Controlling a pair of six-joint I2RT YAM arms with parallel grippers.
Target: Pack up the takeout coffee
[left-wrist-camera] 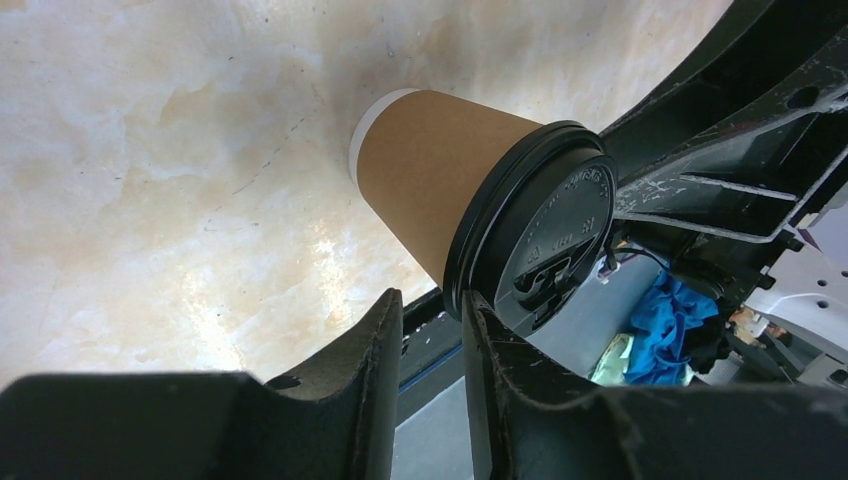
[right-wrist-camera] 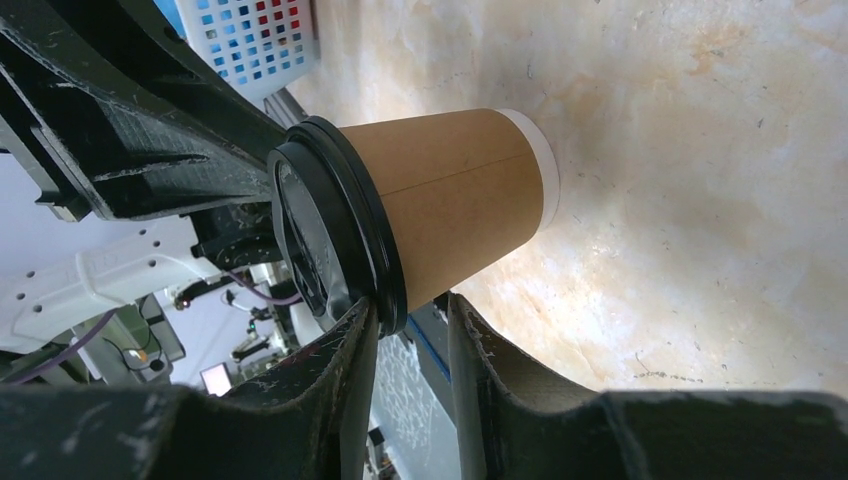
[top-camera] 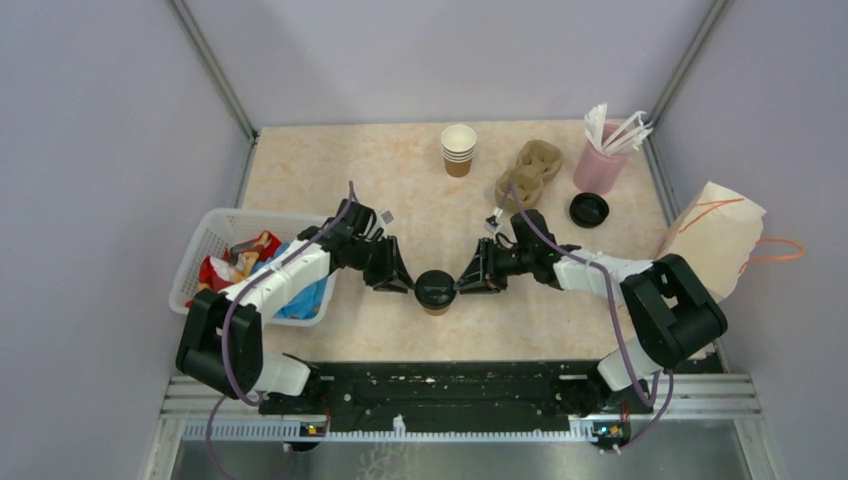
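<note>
One takeout coffee cup (top-camera: 434, 291), brown paper with a black lid, stands upright at the front middle of the table. My left gripper (top-camera: 404, 285) meets its left side and my right gripper (top-camera: 468, 284) its right side. In the left wrist view the cup (left-wrist-camera: 430, 170) lies just past my left gripper (left-wrist-camera: 432, 300); one fingertip (left-wrist-camera: 480, 305) touches the lid's rim. In the right wrist view my right gripper (right-wrist-camera: 410, 305) straddles the rim of the cup (right-wrist-camera: 450, 200). Both pairs of jaws stand a narrow gap apart. A stack of unlidded brown cups (top-camera: 459, 150) stands at the back, with a loose black lid (top-camera: 588, 209) to its right.
A brown pulp cup carrier (top-camera: 528, 172) and a pink cup of white wrapped sticks (top-camera: 600, 165) stand at the back right. A paper bag (top-camera: 712, 240) with orange handles leans at the right edge. A white basket (top-camera: 215, 230) of packets sits at the left.
</note>
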